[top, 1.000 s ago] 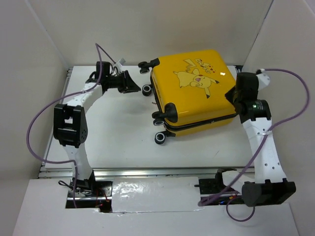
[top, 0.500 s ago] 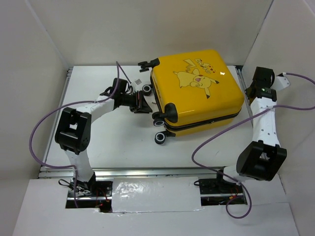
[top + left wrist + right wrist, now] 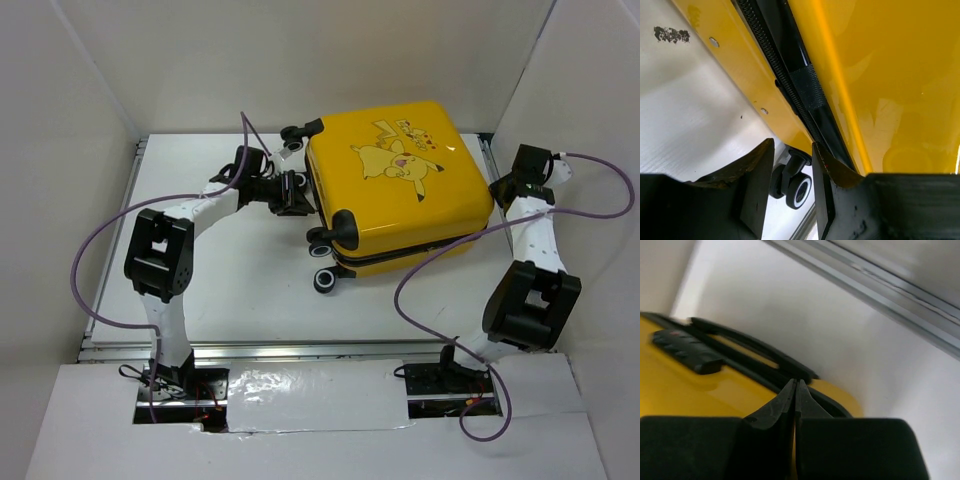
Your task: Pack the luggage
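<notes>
The closed yellow Pikachu luggage point(image 3: 400, 190) lies lid-up on the white table point(image 3: 220, 290), wheeled end just ahead of the left gripper point(image 3: 792, 150), fingers part-spread and empty, handle side by the right gripper point(image 3: 795, 385), fingers pressed together on nothing.

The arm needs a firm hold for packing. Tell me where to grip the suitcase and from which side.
Grip the black handle on the right end of the suitcase, coming from the right with the right gripper. The suitcase lies flat and looks too broad for the jaws; the handle is a slim bar standing off it.
</notes>
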Controlling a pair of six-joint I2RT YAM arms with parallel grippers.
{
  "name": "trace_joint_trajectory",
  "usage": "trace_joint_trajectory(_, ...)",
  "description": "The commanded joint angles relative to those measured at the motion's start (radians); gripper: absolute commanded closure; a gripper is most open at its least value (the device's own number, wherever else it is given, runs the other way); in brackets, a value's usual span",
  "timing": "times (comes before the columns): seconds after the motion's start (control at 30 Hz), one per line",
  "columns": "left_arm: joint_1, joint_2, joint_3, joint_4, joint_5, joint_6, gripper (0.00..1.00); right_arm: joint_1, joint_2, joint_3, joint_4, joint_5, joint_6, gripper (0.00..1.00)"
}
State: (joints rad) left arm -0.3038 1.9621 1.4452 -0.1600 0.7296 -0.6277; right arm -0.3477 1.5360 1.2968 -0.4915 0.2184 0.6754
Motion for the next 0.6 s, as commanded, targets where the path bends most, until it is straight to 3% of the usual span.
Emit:
trace_joint_trajectory(0.0, 0.006, 0.001, 0.021, -0.012, -0.001, 0.036, 0.52, 0.068, -0.052, -0.127, -0.01, -0.276, -0.042, 0.94)
trace_joint_trajectory(0.3, 0.072, -0.057, -0.016, -0.018, -0.036, 0.108, 0.49, 0.301, -0.223, -0.297, 0.082, -0.453, -0.008, 0.97)
trace_joint_trajectory(0.57, 0.132, 0.018, 0.147, -0.045, 0.102, 0.166, 0.48, 0.339, -0.346, -0.275, -0.019, -0.36, -0.049, 0.95)
